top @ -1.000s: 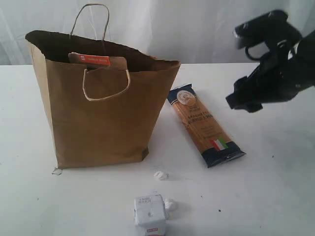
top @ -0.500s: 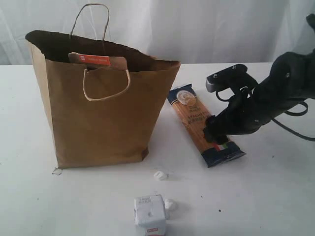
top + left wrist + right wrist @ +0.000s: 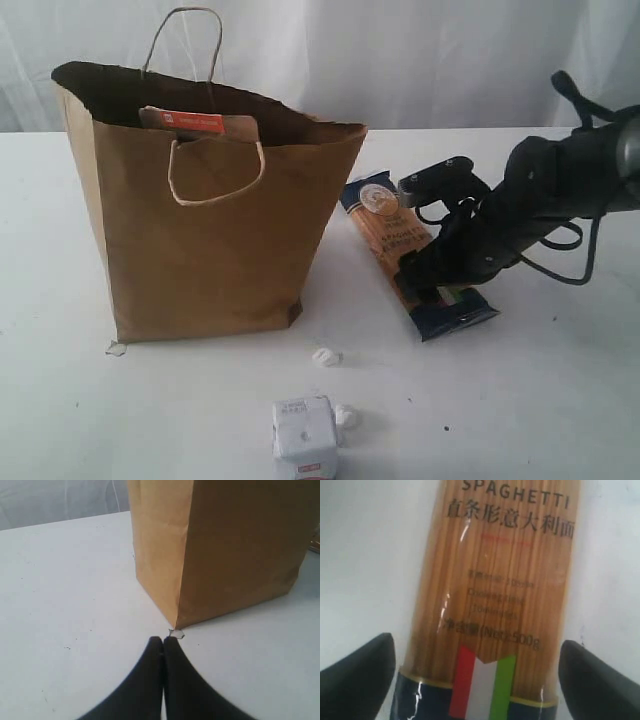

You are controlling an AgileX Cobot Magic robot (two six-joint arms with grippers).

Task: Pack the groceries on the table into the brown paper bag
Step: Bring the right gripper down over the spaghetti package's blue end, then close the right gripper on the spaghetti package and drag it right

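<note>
A: Any change with the right gripper (image 3: 479,677)?
B: Comes down from high near the table's right edge, sits low over the long spaghetti packet (image 3: 383,225), at the end nearer the front edge.
A: And the jaws?
B: Spread wider than a second ago, one on each side of the packet.

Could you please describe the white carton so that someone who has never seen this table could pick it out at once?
Find the tall brown paper bag standing on the white table. Nearer the camera than the bag's base, at the bottom edge of the exterior view, sits the white carton. Unlike the tiny shapeless white lumps beside it, it is boxy, with small print on top.
</note>
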